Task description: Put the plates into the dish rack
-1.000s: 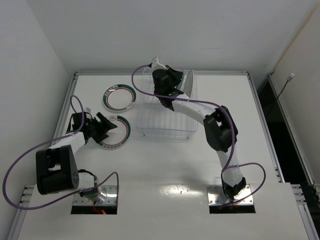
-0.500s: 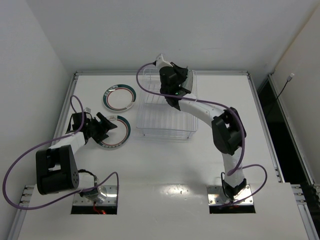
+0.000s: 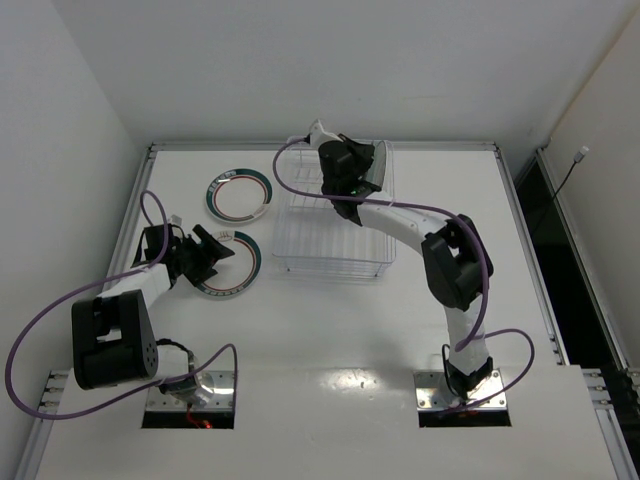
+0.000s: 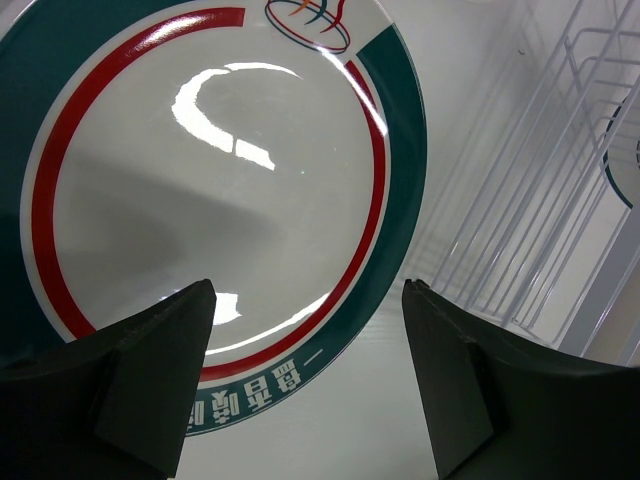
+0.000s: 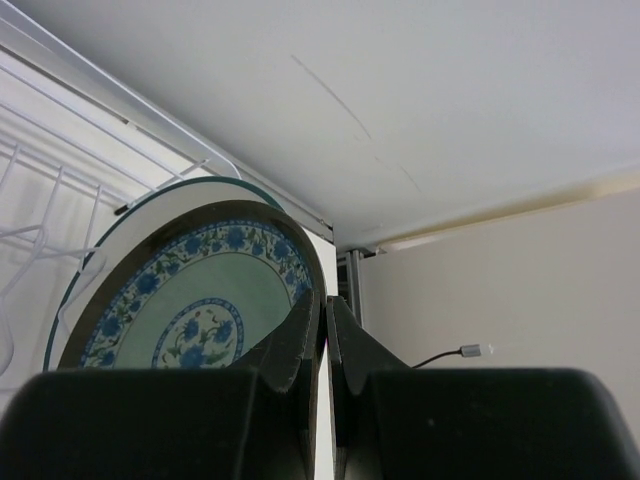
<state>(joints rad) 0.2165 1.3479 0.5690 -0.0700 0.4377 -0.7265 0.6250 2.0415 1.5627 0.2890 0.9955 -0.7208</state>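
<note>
**Until it sits square, I go slow**

My right gripper (image 5: 325,300), clenched, meets the rim of the small round teal-patterned plate (image 5: 200,310) standing at the far right end of the clear ribbed rack (image 3: 330,240); pinched or merely touching, I cannot tell.

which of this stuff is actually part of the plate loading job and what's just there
Part of the job:
- dish rack
- ringed plate under the open left gripper
- second ringed plate on the table
- teal-patterned plate at the shut right gripper
- plate behind it

Just there:
- purple arm cables
- wall cable, off the table
</note>
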